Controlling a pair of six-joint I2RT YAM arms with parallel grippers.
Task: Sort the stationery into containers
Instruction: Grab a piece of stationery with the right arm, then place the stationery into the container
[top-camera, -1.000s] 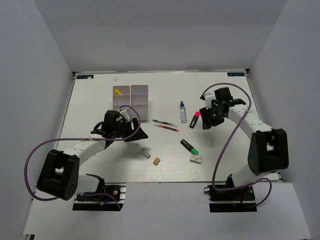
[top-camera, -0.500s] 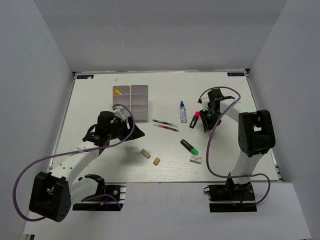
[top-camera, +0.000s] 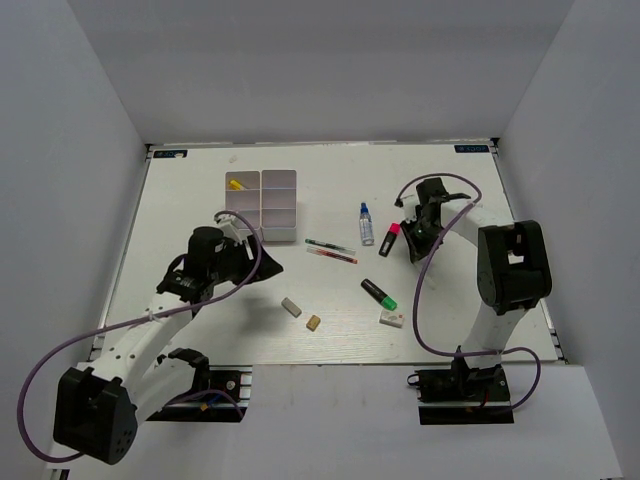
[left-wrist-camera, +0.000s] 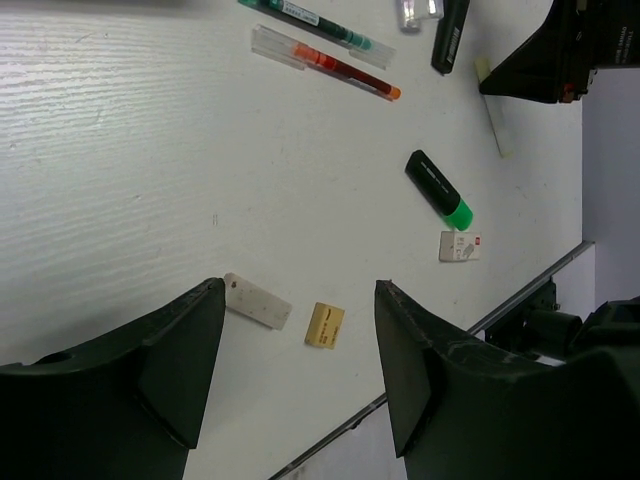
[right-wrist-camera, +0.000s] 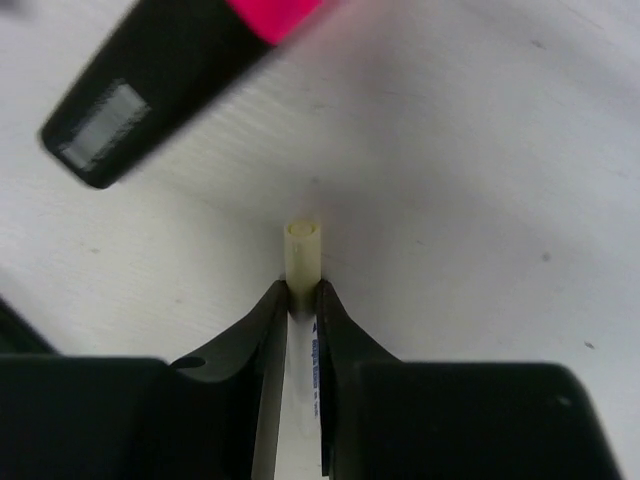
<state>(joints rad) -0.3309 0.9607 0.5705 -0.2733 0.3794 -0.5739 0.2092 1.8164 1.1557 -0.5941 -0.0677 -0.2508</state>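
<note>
The right gripper (right-wrist-camera: 302, 295) is closed on a white marker (right-wrist-camera: 303, 245). In the right wrist view its two fingers press on both sides of the thin body, and the yellowish end sticks out in front of them. We cannot tell if the marker touches the table (top-camera: 190, 200) or is a little above it. Just beyond this end lies the pink highlighter (right-wrist-camera: 190, 80), at an angle.

The left gripper (left-wrist-camera: 297, 330) is open. Its fingers stand wide apart above the table and hold nothing. Below the gap we see the grey eraser (left-wrist-camera: 257, 301) and just beside it the tan eraser (left-wrist-camera: 324, 325).

From above, the organiser (top-camera: 262, 192) stands left of centre towards the back of the table, beyond the left gripper. In its far-left corner compartment lies a yellow-tipped item (top-camera: 235, 184); we see nothing in the other compartments.

The other stationery lies on the table between the two arms. The glue bottle (top-camera: 366, 224) is just beside the pink highlighter. The green pen (top-camera: 326, 244) and the red pen (top-camera: 332, 256) lie close together and almost parallel, to the right of the organiser. The green highlighter (top-camera: 379, 294) is nearer to the arm bases, and the white eraser (top-camera: 392, 319) lies just beside its green cap.
</note>
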